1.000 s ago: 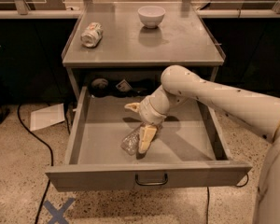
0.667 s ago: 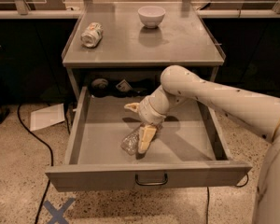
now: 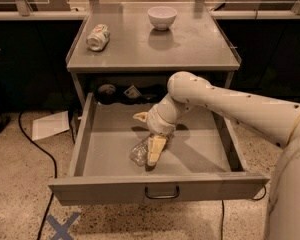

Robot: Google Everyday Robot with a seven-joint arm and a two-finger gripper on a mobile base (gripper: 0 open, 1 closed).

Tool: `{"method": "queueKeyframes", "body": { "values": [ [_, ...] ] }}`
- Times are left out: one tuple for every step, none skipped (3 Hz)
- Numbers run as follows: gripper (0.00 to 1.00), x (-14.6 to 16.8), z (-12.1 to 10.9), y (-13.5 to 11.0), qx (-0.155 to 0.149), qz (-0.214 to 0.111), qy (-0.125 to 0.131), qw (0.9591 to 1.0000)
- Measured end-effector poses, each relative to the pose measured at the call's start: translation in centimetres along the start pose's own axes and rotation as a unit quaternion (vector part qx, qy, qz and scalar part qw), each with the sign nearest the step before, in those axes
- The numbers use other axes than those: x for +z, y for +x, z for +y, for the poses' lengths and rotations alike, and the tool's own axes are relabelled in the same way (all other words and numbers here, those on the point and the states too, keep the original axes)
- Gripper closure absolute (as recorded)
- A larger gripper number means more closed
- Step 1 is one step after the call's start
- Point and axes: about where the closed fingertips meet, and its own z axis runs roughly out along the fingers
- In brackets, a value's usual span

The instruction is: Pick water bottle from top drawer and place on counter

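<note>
Hanging low in the open drawer (image 3: 110,190), the hand (image 3: 144,140) has its two fingers spread apart, the near one touching the clear bottle (image 3: 138,154) lying near the drawer's front. A crushed can (image 3: 98,37) and a white bowl (image 3: 162,17) sit on the far surface (image 3: 190,44).

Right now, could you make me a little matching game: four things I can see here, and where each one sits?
Things:
1 water bottle
2 bowl
3 can
4 gripper

Places:
A left side of the counter, on its side
B at the arm's end, down in the top drawer, at the bottle
C far side of the counter, upright
D lying on the drawer floor

Pairs: 1-D, 2-C, 3-A, 4-B
</note>
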Motion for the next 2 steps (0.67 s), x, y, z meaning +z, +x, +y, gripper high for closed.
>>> {"method": "queueKeyframes", "body": {
  "values": [
    [0.0,0.66,0.35,0.49,0.015,-0.024,0.0,0.9996],
    [0.19,0.71,0.38,0.51,0.016,-0.024,-0.001,0.9996]
  ]
}}
